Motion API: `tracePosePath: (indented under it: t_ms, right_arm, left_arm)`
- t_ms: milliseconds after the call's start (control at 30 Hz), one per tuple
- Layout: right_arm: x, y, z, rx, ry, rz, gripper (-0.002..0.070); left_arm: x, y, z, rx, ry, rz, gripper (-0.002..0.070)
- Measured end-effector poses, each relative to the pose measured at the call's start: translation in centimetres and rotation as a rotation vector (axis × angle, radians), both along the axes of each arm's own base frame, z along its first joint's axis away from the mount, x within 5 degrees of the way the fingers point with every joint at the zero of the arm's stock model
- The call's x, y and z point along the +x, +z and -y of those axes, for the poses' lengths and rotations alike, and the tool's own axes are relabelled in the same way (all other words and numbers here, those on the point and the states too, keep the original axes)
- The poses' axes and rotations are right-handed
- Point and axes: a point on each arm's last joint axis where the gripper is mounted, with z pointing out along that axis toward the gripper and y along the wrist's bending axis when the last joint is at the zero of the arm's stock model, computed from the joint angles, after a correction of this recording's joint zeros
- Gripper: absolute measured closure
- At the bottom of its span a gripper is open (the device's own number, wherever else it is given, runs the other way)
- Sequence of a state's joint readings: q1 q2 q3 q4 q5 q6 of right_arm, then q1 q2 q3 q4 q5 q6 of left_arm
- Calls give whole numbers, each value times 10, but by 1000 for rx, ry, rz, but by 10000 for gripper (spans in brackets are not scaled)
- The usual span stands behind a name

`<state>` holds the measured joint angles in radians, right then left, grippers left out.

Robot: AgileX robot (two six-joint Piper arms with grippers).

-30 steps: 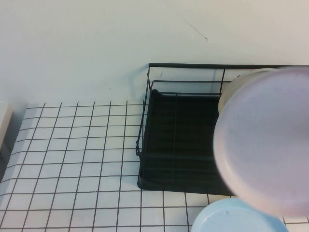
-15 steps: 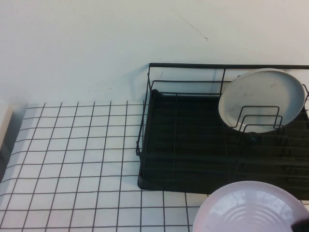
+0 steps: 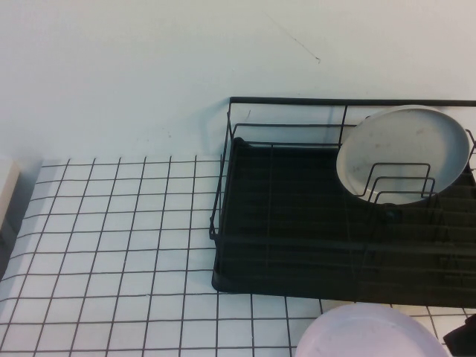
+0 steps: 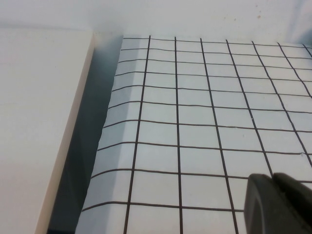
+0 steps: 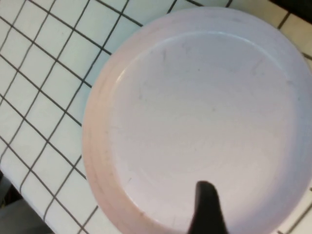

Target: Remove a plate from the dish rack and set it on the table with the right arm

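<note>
In the high view, the pink plate point(image 3: 370, 332) is already clear of the dish rack point(image 3: 297, 223) and sits low at about 5 o'clock, over the gridded desk point(image 3: 111, 245) just in front of the rack's near edge; only its upper arc shows, but it rests on the desk. A dark sliver of the right end effector point(image 3: 462, 338) shows at the plate's 3 o'clock side. The removal looks done; what remains, judging from this, is drawing the right arm away. Left in the rack is the grey-white plate point(image 3: 404, 152), leaning upright among the wire dividers at 2 o'clock, well apart from the pink one. The rack's front edge is the nearest obstacle, just beyond the plate. In the left wrist view, the left end effector point(image 4: 278, 204) hangs over bare grid near the desk's edge, beside a pale flat slab point(image 4: 39, 122) past a dark gap; only a dark rounded part of it shows, so whether it is spread or pressed together cannot be told. It seems parked. In the right wrist view, the plate fills the picture face up over the grid, and one dark finger point(image 5: 207, 209) lies over its inner rim, no longer holding the plate; nothing lies on the squares around it.
</note>
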<state>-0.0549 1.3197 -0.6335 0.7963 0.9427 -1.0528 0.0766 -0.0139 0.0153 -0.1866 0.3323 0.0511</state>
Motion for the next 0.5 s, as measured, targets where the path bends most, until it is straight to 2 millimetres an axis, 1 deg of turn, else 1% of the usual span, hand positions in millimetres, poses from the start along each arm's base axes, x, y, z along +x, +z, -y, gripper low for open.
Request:
tracePosePath:
  t_ms: [67,133,200,233,267,300,367,433,500]
  right_arm:
    - [6,13,4,-44,6,-14,233]
    - [10,26,8,-95,-6,-11,274]
    - [13,47,12,-139,-42,28,365]
    - [11,57,13,-147,-59,63,409]
    - [8,68,13,-148,-77,107,470]
    - [3,79,13,-149,-96,163,536]
    - [-10,98,12,-144,-127,282,613]
    - [-28,116,9,-122,-137,420,651]
    - [-51,131,6,-89,-132,578,667]
  left_arm:
    - [0,0,0,0,0,0,678]
    - [0,0,0,0,0,0,679]
    - [0,0,0,0,0,0,678]
    - [0,0,0,0,0,0,678]
    - [0,0,0,0,0,0,678]
    - [0,0,0,0,0,0,678]
    - [0,0,0,0,0,0,678]
    - [0,0,0,0,0,0,678]
    - [0,0,0,0,0,0,678]
